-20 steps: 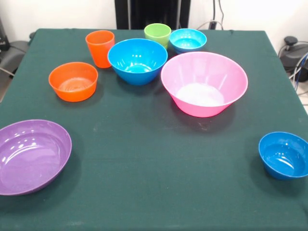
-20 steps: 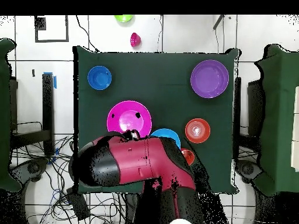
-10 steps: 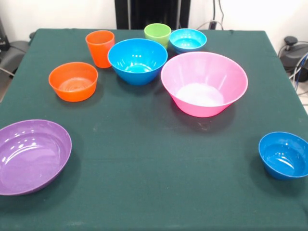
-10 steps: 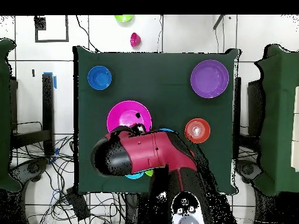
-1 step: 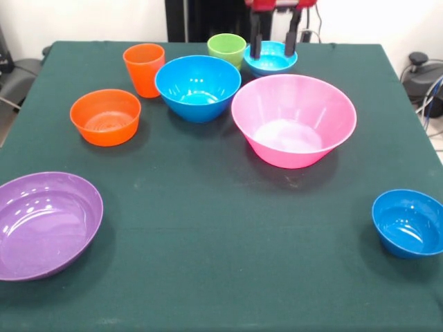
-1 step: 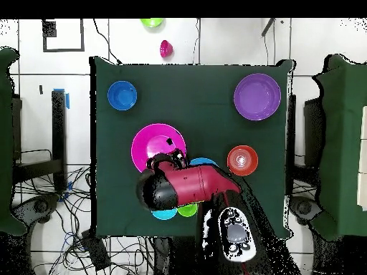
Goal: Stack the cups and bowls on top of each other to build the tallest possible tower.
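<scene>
My gripper (image 5: 273, 43) hangs open high above the far part of the huge pink bowl, in front of the small cyan bowl (image 5: 270, 64). The lime green cup (image 5: 226, 50) stands right beside that bowl, and the orange ribbed cup (image 5: 144, 69) further left. The medium blue bowl (image 5: 198, 88) and the huge pink bowl (image 5: 293, 121) sit in the middle. The small orange bowl (image 5: 105, 116), purple bowl (image 5: 45, 225) and dark blue bowl (image 5: 408, 223) stand apart. Nothing is stacked. From overhead, the red arm (image 6: 188, 185) covers the gripper and the orange cup.
The dark green table (image 5: 221, 277) ends close behind the cyan bowl. In the overhead view a small green object (image 6: 151, 23) and a small pink object (image 6: 165, 49) lie on the floor beyond the table's far side. Cables run around the robot's base.
The arm has come down, and the gripper has dropped into the front view over the pink bowl. None of the bowls or cups has moved.
</scene>
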